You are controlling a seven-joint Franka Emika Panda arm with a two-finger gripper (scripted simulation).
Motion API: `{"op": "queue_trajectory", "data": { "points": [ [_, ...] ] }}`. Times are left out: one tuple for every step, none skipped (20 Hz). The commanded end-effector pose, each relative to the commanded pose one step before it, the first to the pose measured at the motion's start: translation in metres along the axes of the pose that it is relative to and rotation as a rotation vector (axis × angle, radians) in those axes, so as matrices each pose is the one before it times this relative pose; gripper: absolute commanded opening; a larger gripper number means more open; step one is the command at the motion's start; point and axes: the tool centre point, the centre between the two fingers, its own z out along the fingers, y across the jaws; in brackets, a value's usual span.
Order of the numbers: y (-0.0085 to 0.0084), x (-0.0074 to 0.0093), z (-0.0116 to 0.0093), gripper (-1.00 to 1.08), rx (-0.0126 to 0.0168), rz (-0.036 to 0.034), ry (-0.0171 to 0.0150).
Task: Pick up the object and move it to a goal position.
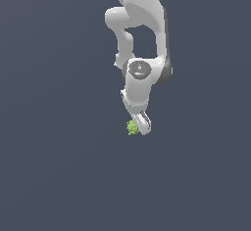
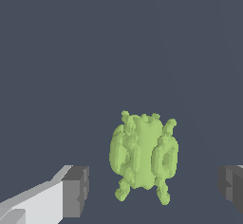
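The object (image 2: 144,156) is a small yellow-green bumpy lump with short stubs sticking out. In the wrist view it lies on the dark floor between my two grey fingertips (image 2: 76,190), with a clear gap on each side. My gripper (image 2: 154,190) is open around it and touches nothing. In the exterior view the object (image 1: 131,127) peeks out at the left side of the white hand (image 1: 139,125), which is lowered right over it. Only the right edge of the lump is hidden there by the hand.
The white arm (image 1: 139,29) reaches down from the top of the exterior view. A plain dark grey-blue floor (image 1: 59,166) spreads around the hand on every side.
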Motion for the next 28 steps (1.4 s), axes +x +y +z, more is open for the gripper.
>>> {"op": "queue_trajectory", "data": {
  "points": [
    [0.00046, -0.00102, 0.00248, 1.0, -0.0009, 0.03674, 0.00132],
    [0.00017, -0.00034, 0.00078, 1.0, -0.00034, 0.01095, 0.00039],
    [0.00015, -0.0003, 0.00069, 1.0, -0.0003, 0.00966, 0.00035],
    [0.00014, -0.00026, 0.0006, 1.0, -0.00026, 0.00838, 0.00031],
    [0.00011, -0.00023, 0.0005, 1.0, -0.00021, 0.00707, 0.00027],
    [0.0001, -0.00018, 0.00041, 1.0, -0.00017, 0.00579, 0.00022],
    [0.00008, -0.00013, 0.00032, 1.0, -0.00013, 0.00452, 0.00017],
    [0.00005, -0.00011, 0.00023, 1.0, -0.00009, 0.0032, 0.00012],
    [0.00004, -0.00005, 0.00014, 1.0, -0.00006, 0.00195, 0.00008],
    [0.00002, 0.00001, 0.00005, 1.0, -0.00002, 0.00069, 0.00003],
    [-0.00004, -0.00003, -0.00018, 1.0, -0.00009, -0.00436, -0.00023],
    [0.0, -0.00002, 0.00038, 1.0, 0.0, 0.0, 0.0],
    [0.00001, -0.00007, 0.00113, 1.0, 0.0, 0.0, 0.0],
    [0.00003, -0.00011, 0.00188, 1.0, 0.0, 0.0, 0.0],
    [0.00015, 0.00024, 0.00262, 1.0, -0.00001, 0.00069, 0.00002],
    [0.00006, -0.00021, 0.00336, 1.0, 0.0, 0.0, 0.0],
    [0.00019, 0.00014, 0.00408, 1.0, -0.00001, 0.00069, 0.00003],
    [0.00019, -0.00002, 0.00479, 1.0, -0.00001, 0.00049, 0.00003],
    [0.00024, 0.00005, 0.00547, 1.0, -0.00002, 0.00069, 0.00004],
    [0.00021, -0.00009, 0.00586, 1.0, -0.00001, 0.00049, 0.00003],
    [0.00015, -0.00004, 0.00521, 1.0, -0.00001, 0.00049, 0.00003],
    [0.00008, 0.00003, 0.00444, 1.0, 0.0, 0.00049, 0.00002],
    [-0.00008, -0.00018, 0.00367, 1.0, 0.0, 0.0, 0.0],
    [-0.0001, 0.00018, 0.00287, 1.0, 0.00003, 0.00049, 0.0],
    [-0.00025, -0.00004, 0.00213, 1.0, 0.0, 0.0, 0.0],
    [-0.00028, 0.00002, 0.00142, 1.0, 0.0, 0.0, 0.0],
    [-0.00024, 0.00004, 0.00078, 1.0, 0.0, 0.0, 0.0],
    [-0.0001, 0.00002, 0.00024, 1.0, 0.0, 0.0, 0.0]
  ]
}}
